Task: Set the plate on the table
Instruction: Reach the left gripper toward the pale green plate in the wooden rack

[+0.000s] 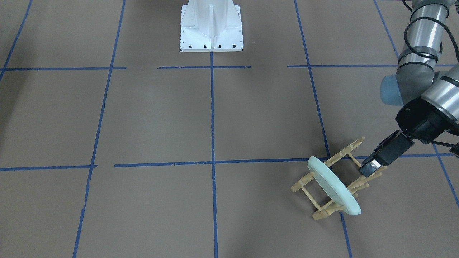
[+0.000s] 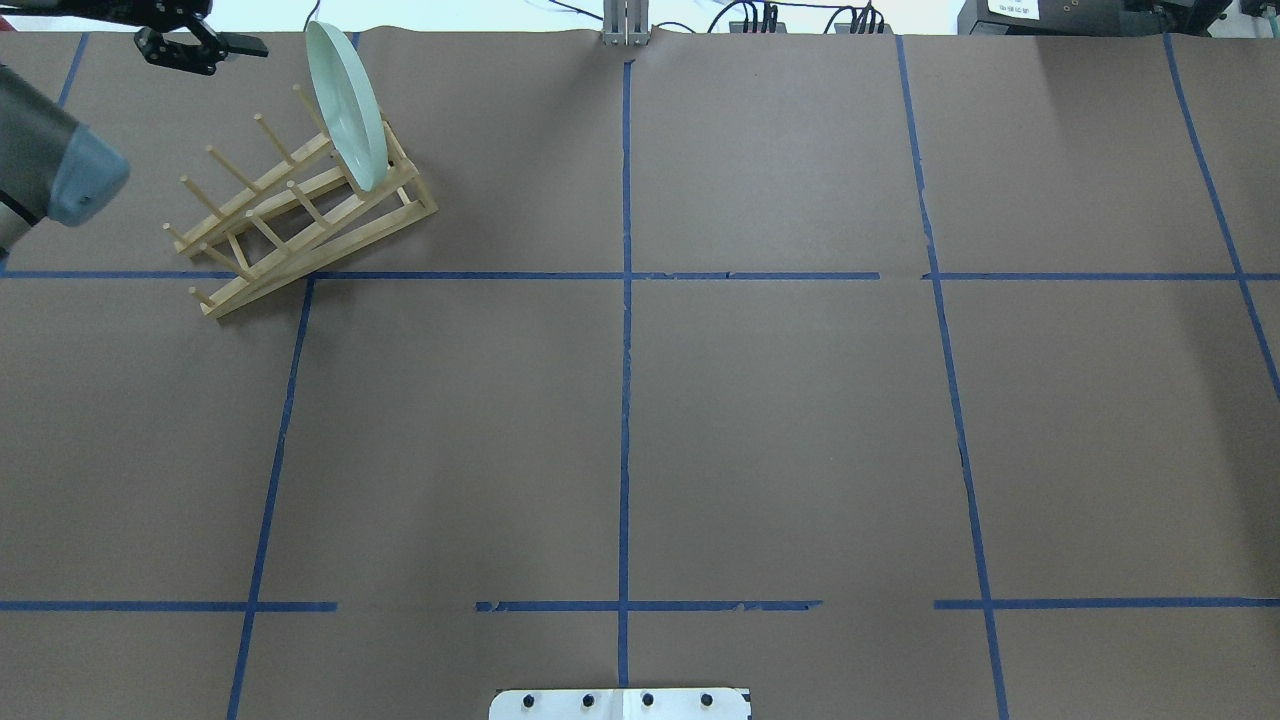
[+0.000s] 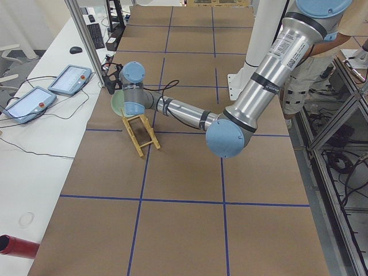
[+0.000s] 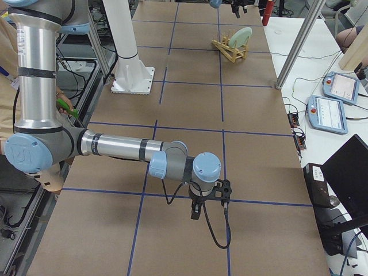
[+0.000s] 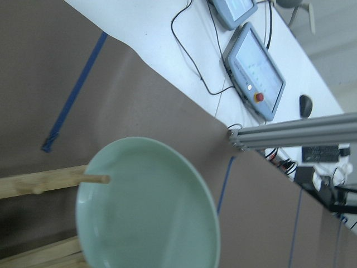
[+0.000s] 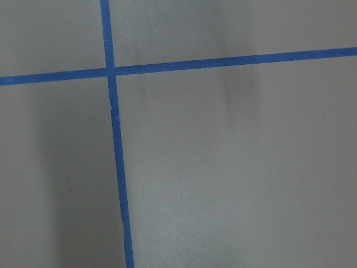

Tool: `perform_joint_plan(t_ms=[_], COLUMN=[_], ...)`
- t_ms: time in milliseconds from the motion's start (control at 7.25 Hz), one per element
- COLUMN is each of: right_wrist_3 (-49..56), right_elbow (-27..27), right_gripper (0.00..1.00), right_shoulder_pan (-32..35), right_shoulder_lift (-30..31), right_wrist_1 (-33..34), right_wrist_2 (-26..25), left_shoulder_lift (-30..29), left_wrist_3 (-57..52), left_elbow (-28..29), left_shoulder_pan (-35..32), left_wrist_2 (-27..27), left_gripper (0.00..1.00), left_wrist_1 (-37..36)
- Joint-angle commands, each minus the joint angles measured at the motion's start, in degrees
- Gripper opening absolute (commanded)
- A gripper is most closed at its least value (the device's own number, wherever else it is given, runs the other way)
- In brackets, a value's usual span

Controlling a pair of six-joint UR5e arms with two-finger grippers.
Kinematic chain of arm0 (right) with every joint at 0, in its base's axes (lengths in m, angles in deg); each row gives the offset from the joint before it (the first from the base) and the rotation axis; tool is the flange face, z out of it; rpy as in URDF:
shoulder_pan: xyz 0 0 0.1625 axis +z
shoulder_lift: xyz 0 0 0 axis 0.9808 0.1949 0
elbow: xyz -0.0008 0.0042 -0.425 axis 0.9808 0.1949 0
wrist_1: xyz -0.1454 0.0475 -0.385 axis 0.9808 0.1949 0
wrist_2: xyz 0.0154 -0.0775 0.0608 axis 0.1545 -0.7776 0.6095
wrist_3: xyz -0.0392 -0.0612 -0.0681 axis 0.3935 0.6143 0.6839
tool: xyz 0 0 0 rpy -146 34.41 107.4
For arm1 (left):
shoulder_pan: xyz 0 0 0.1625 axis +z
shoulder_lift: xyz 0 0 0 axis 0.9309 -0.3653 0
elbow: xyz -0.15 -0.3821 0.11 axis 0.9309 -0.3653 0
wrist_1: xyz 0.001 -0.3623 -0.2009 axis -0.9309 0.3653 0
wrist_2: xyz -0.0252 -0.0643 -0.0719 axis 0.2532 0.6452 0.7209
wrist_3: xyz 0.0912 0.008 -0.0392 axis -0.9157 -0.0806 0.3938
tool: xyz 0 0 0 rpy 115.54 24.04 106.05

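Observation:
The pale mint-green plate (image 1: 333,186) stands on edge between the pegs at one end of a light wooden rack (image 1: 304,183), which rests on the brown table (image 1: 161,118). It also shows in the overhead view (image 2: 345,105) and in the lower middle of the left wrist view (image 5: 150,206). My left gripper (image 1: 371,168) hovers over the other end of the rack, a short way from the plate and touching nothing; its jaws look open and empty. My right gripper (image 4: 195,213) shows only in the exterior right view, low over bare table far from the plate; it is open.
The white robot base (image 1: 211,27) stands at the middle of the table's robot side. The table's far edge runs just behind the rack (image 2: 300,215), with teach pendants (image 5: 254,70) and cables beyond it. Blue tape lines cross the table.

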State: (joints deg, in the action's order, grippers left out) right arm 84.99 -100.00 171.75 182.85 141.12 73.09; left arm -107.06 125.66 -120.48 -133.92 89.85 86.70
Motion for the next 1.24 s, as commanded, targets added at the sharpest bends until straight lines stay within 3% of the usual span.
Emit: perform_joint_plan(t_ms=[0, 276, 414, 552, 690, 828, 1103], right_wrist_3=[0.0, 0.0, 0.0, 0.0, 0.0, 0.0, 0.0], right_elbow=[-0.1, 0.0, 0.0, 0.0, 0.0, 0.0, 0.0], right_gripper=[1.0, 1.0, 1.0, 1.0, 1.0, 1.0, 1.0], right_shoulder_pan=[0.0, 0.0, 0.0, 0.0, 0.0, 0.0, 0.0], right_shoulder_lift=[0.0, 0.0, 0.0, 0.0, 0.0, 0.0, 0.0], right_wrist_1=[0.0, 0.0, 0.0, 0.0, 0.0, 0.0, 0.0], right_wrist_2=[0.0, 0.0, 0.0, 0.0, 0.0, 0.0, 0.0], left_shoulder_lift=[-1.0, -1.1, -1.2, -1.1, -1.1, -0.9, -0.4], left_wrist_3=[6.4, 6.3, 6.2, 5.9, 3.9, 1.5, 0.7], left_elbow=[1.5, 2.3, 2.4, 2.4, 2.4, 2.3, 0.2], left_shoulder_pan=[4.2, 5.6, 5.6, 5.6, 5.6, 5.4, 5.1], left_wrist_2=[-7.2, -7.7, -7.7, -7.7, -7.7, -7.7, -7.2], left_gripper=[1.0, 1.0, 0.92, 0.7, 0.14, 0.0, 0.0], left_wrist_1=[1.8, 1.8, 1.8, 1.8, 1.7, 1.6, 1.1])
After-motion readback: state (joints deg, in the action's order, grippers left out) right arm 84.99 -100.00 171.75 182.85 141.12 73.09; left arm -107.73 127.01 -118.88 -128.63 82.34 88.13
